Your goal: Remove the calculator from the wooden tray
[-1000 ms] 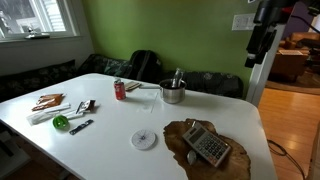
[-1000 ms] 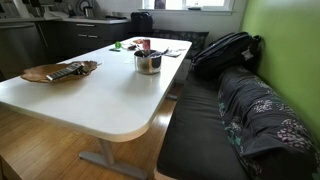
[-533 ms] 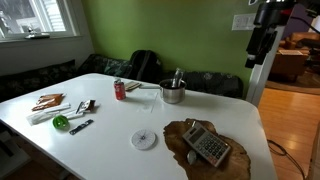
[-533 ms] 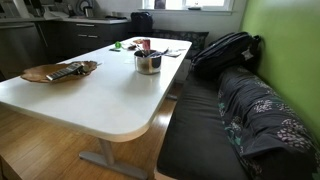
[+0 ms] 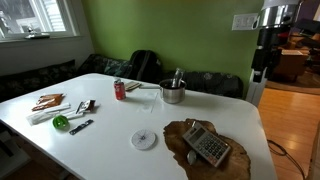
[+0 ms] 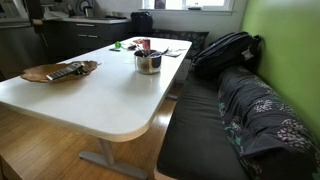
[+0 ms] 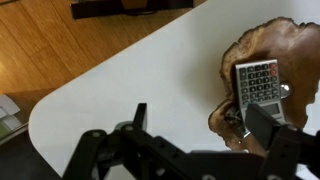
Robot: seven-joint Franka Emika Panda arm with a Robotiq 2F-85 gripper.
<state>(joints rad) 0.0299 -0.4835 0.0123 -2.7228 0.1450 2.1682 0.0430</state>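
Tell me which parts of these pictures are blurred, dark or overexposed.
Wrist view: the gripper in the foreground is dark and out of focus, while the calculator on the wooden tray is sharper, its keys distinct. In an exterior view, the window is overexposed.

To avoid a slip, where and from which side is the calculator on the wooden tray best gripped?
Probably across the two long edges of the calculator, near the middle, coming straight down from above. It lies flat, keys up, on the wooden tray, so only its thin sides are free, and its width is the shorter span.
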